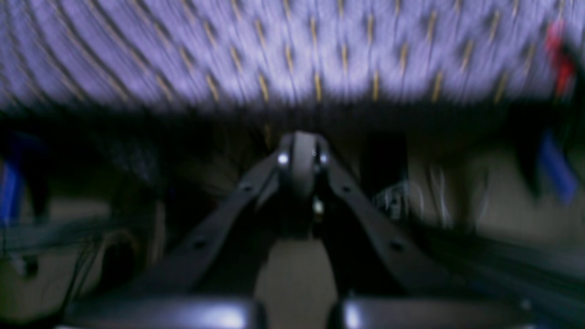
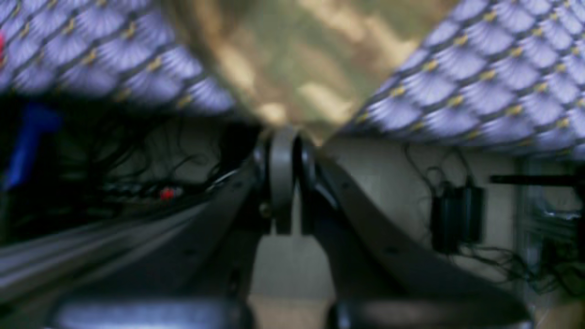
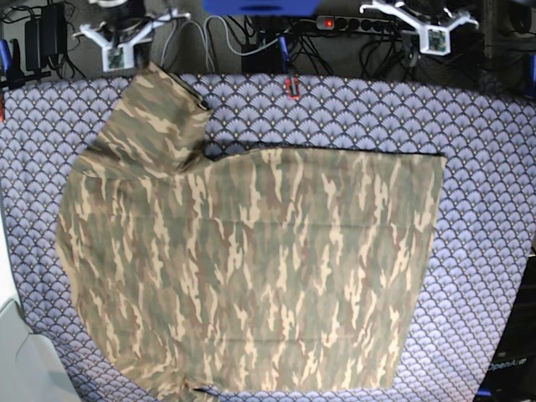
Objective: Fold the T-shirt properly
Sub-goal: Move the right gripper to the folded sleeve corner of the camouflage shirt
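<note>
Both fingers pairs, left (image 1: 299, 157) and right (image 2: 285, 151), closed, empty; one T-shirt (image 3: 251, 268) flat on tablecloth (image 3: 486, 167)

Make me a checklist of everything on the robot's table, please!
Surface: tablecloth, blue-grey scallop print, covers the table.
Job's things: T-shirt, camouflage, spread flat, one sleeve pointing to the far left corner.
Clutter: small red thing at the far edge.
Pincers: left pincer shut, empty; right pincer shut, at the shirt's edge, grip unclear.
Cables: tangle of cables behind the table.
Surroundings: power strip, white brackets.
</note>
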`<state>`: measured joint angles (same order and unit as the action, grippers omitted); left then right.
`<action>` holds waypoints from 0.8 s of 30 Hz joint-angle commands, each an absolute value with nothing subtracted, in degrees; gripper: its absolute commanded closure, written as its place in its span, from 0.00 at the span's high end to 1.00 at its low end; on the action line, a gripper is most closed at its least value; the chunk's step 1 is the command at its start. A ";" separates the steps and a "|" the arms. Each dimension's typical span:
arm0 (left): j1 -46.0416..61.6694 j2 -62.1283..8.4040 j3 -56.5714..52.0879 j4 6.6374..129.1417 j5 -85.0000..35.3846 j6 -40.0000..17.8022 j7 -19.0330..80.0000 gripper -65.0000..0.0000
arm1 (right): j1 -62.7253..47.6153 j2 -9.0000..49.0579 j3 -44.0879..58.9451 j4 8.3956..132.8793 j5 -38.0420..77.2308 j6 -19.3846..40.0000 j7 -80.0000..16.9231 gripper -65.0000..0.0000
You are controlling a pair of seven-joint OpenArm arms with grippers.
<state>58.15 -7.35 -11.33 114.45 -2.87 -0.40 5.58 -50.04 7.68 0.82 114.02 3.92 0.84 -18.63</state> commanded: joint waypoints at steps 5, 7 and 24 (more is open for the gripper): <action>53.05 -6.73 -16.92 115.65 -6.29 -0.40 6.11 0.06 | -43.38 7.69 4.79 115.21 4.09 0.57 -21.49 0.00; 50.59 -6.73 -19.82 115.91 -9.98 -0.57 11.03 0.17 | -40.66 7.69 5.93 115.21 4.09 0.57 -23.69 0.00; 35.12 -6.73 -39.69 115.65 -27.82 -9.19 38.64 0.40 | -30.29 6.37 15.25 115.12 17.45 23.96 -39.16 0.35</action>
